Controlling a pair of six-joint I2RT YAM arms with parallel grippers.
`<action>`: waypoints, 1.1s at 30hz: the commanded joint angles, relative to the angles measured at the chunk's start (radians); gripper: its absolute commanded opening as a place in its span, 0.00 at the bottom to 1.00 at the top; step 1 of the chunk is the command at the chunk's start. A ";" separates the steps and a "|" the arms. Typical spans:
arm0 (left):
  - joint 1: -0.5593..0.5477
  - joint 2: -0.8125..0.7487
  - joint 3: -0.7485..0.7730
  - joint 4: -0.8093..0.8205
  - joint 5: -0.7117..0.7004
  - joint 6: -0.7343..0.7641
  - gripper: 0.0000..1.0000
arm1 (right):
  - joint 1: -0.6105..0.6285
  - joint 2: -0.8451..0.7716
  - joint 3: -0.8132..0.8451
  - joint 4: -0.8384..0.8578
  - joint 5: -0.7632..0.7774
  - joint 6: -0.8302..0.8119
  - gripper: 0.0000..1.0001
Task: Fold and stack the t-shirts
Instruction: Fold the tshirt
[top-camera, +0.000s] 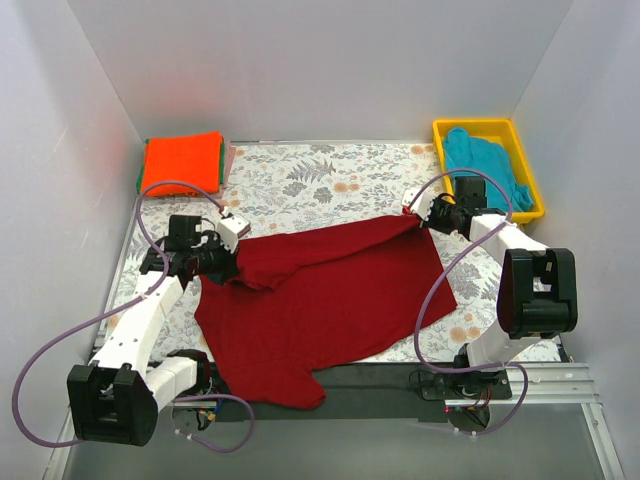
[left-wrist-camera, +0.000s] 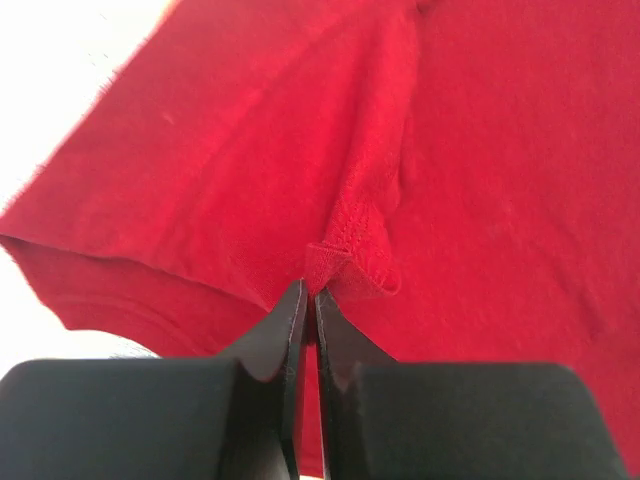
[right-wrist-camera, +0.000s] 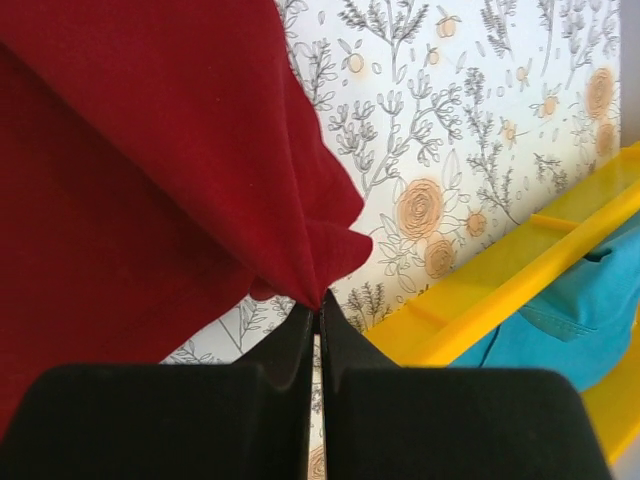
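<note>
2 grippers hold the dark red shirt (top-camera: 330, 295) at once. The left gripper (left-wrist-camera: 310, 292) has its fingers (left-wrist-camera: 283, 335) pressed together on a small bunched fold of hem or seam, with cloth spreading away from the tips on both sides. The right gripper (right-wrist-camera: 318, 308) is likewise closed, pinching a gathered corner that fans out up and to the left of its tips.

From above, the shirt lies across the middle of the flowered table (top-camera: 330, 175). Its far edge is stretched between the 2 grips, and its near end reaches the table's near edge. That far edge may be lifted slightly off the surface, but the overhead view is too coarse to be sure.

This shirt should handle as light, limp cloth with no stiffness of its own. It will likely sag between the grips, drag on the table where it rests, and crease wherever tension is uneven. A pinch this thin could slip, so hems, seams and corners, where the cloth is doubled, look like the safest places to hold.

1 folded orange shirt (top-camera: 180, 162) sits in the far left corner, well apart. A teal shirt (top-camera: 485, 160) lies in the yellow bin (top-camera: 480, 125), just beside the right gripper.
</note>
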 joint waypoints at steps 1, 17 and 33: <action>-0.011 -0.015 -0.014 -0.039 0.026 0.027 0.00 | -0.005 -0.011 -0.018 -0.013 -0.005 -0.052 0.01; -0.037 0.015 0.020 -0.062 0.068 -0.019 0.00 | -0.005 0.049 0.045 -0.028 0.040 -0.028 0.01; 0.055 0.120 0.215 0.097 -0.044 -0.134 0.00 | -0.007 0.172 0.298 -0.027 0.003 0.109 0.01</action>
